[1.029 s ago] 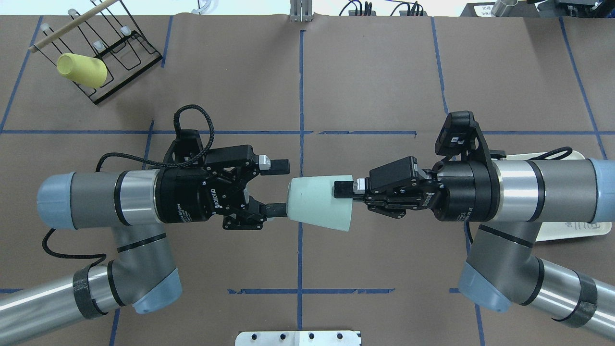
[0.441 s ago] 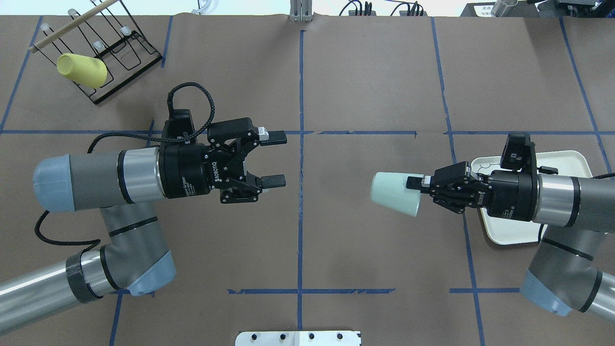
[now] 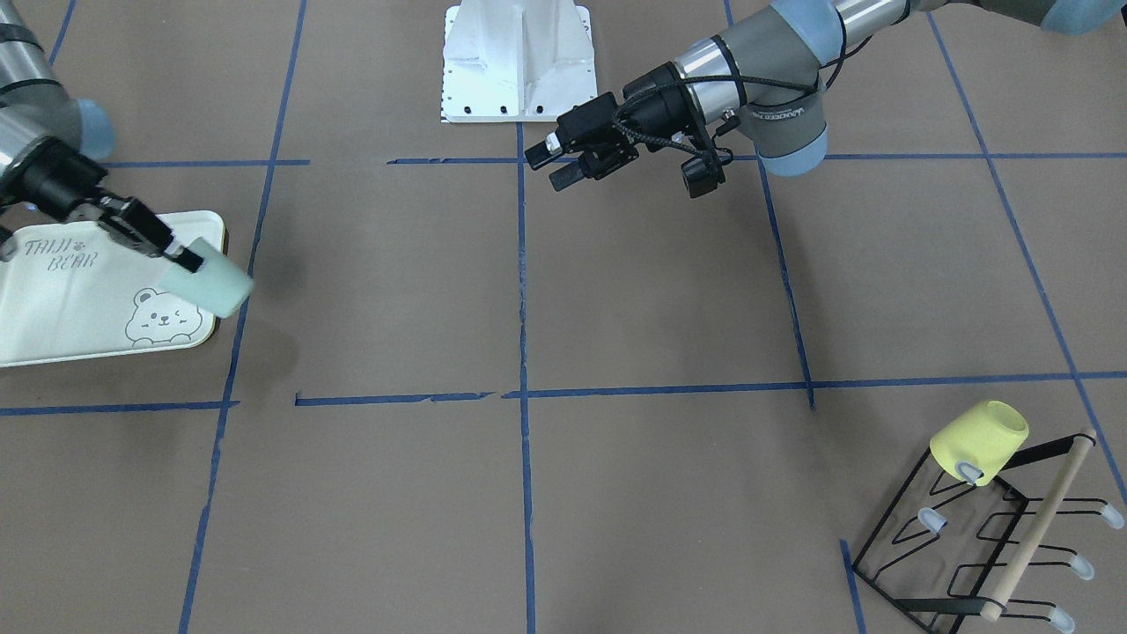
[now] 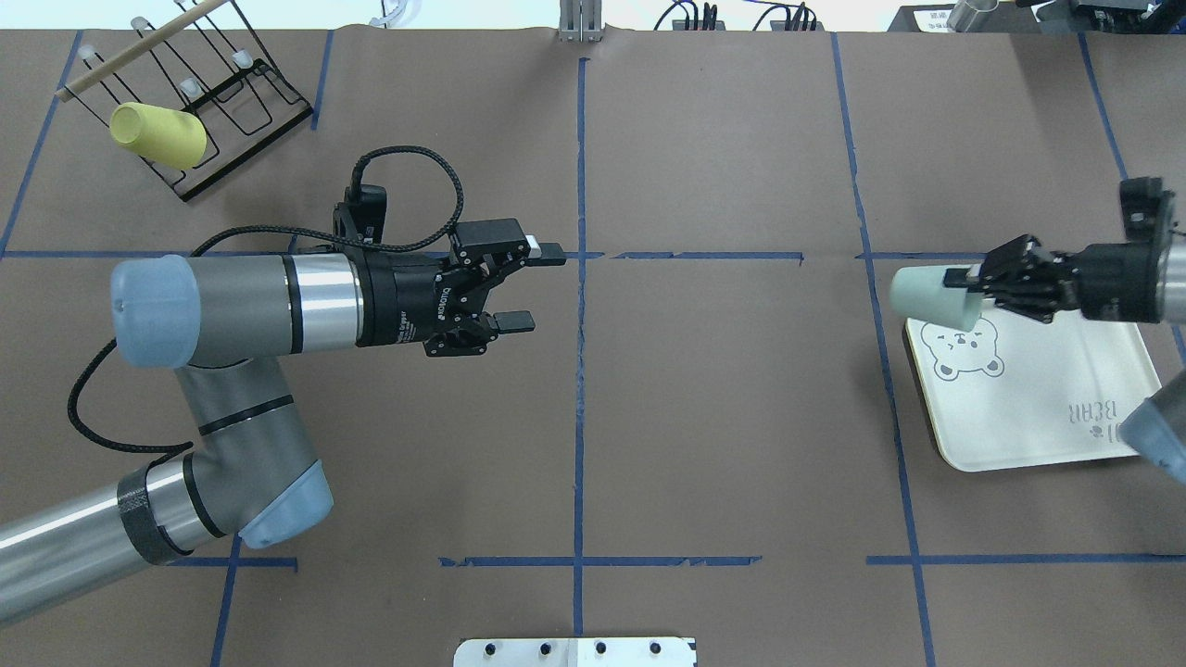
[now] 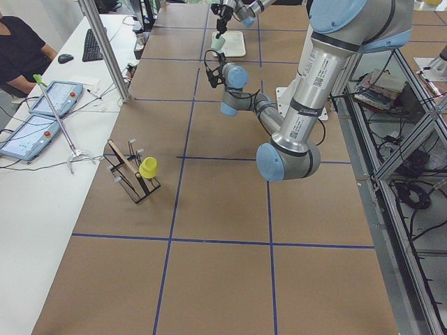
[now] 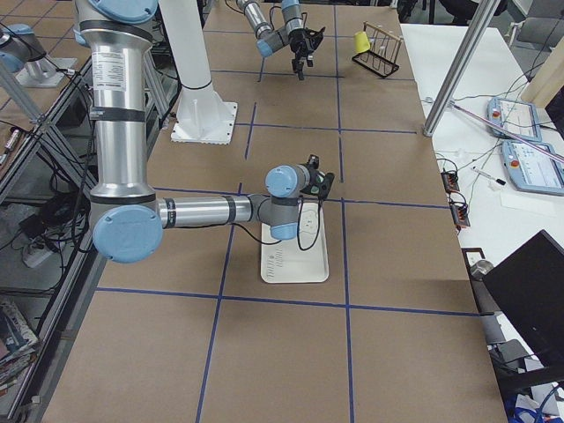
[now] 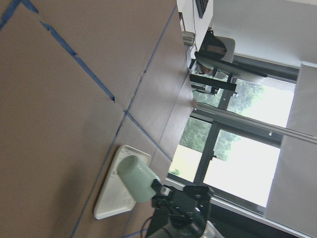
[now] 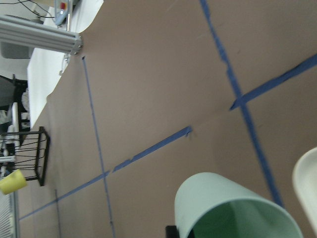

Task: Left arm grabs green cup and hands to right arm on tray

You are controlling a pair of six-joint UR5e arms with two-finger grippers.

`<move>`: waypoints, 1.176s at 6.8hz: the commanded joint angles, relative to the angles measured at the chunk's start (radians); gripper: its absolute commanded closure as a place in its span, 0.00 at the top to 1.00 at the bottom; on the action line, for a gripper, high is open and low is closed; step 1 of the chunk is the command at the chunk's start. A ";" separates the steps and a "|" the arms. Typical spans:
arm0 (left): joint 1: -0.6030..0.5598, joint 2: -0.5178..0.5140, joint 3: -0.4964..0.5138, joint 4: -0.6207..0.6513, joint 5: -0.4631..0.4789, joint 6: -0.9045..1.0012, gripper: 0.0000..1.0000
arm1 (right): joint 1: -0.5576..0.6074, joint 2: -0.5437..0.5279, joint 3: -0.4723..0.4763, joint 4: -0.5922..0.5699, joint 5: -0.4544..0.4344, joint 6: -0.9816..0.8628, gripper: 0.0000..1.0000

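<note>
Front-facing view: the right black two-finger hand (image 3: 180, 255) is clenched on the rim of the small pale mint-green plastic cup (image 3: 211, 286). The cup is held tilted over the bear-drawing corner of the cream rectangular tray (image 3: 53, 330). The left black two-finger hand (image 3: 548, 167) hangs released and empty above the brown table (image 3: 616, 308).

Overhead view: the cup's base points toward mid-table, well apart from the left hand.

Right wrist view: the cup's mouth faces the camera.

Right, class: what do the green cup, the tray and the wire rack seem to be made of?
Green cup: probably plastic; smooth, matte, even mint colour. Tray: likely plastic or melamine; cream surface, printed bear. Wire rack: thin black bent rods, seemingly coated metal, plus wooden-looking dowel.
</note>
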 commanded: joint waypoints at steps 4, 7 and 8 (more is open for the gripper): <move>-0.051 0.001 0.004 0.387 -0.070 0.284 1.00 | 0.145 -0.019 0.102 -0.828 0.145 -0.748 0.00; -0.059 0.004 0.014 0.401 -0.067 0.287 1.00 | 0.028 -0.022 0.331 -1.374 -0.004 -1.075 0.00; -0.062 0.002 0.008 0.431 -0.066 0.299 1.00 | 0.015 -0.043 0.333 -1.423 -0.061 -1.166 0.00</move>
